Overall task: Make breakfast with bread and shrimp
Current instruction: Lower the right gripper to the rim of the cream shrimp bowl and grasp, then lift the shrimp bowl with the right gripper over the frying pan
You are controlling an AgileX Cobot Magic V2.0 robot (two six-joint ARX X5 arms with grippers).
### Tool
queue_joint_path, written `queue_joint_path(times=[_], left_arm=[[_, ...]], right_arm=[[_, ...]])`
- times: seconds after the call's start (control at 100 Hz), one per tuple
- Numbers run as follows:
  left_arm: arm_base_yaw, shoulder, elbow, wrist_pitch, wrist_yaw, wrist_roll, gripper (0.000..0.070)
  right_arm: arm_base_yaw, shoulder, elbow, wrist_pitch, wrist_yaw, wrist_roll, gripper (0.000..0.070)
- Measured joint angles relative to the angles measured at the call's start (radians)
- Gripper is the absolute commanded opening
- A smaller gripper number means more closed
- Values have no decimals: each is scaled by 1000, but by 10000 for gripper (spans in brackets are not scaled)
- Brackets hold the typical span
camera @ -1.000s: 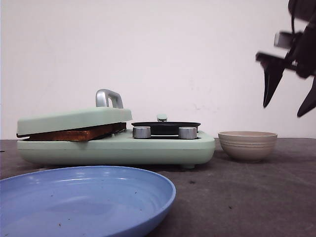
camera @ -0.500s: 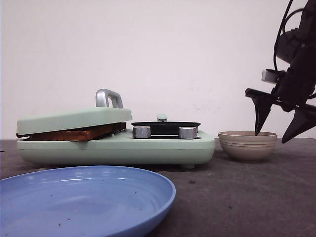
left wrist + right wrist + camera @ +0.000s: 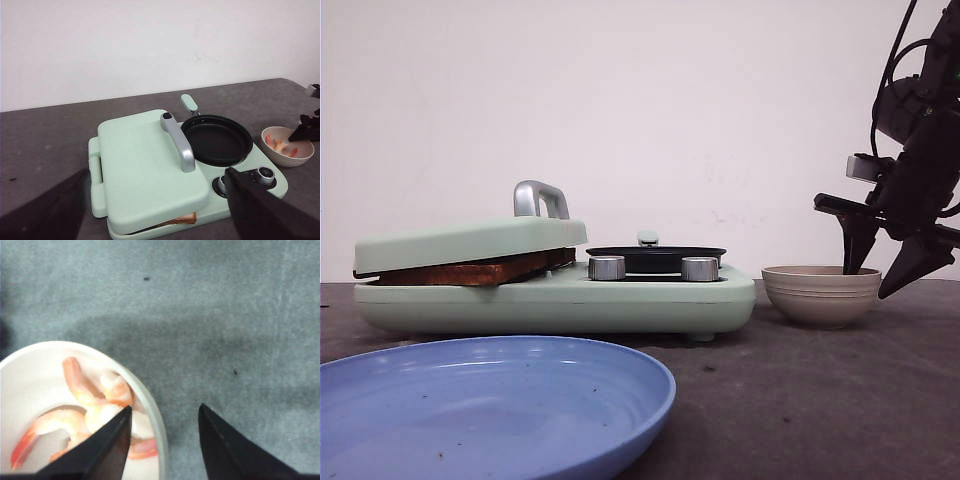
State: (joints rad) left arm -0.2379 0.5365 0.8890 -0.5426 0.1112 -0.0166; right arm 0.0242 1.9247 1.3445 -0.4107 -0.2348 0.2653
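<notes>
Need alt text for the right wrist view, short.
The open right gripper straddles the rim of a white bowl holding orange-and-white shrimp, one finger inside and one outside over the grey table.

No words, brand names, numbers or signs can be read anywhere in these views; the knobs at the lower right are too small to show any markings

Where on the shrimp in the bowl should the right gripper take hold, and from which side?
From above, probably: the bowl's wall blocks the sides. Grip the top shrimp across its thick curled middle, after shifting the right gripper inward; its open fingers straddle the rim.
</notes>
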Motion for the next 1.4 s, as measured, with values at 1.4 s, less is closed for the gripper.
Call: queue_joint_path(times=[1.4], left_arm=[[0,0,0,-7,0,0,468]], right_arm=[[-1,10,0,-26,-52,-4,0]])
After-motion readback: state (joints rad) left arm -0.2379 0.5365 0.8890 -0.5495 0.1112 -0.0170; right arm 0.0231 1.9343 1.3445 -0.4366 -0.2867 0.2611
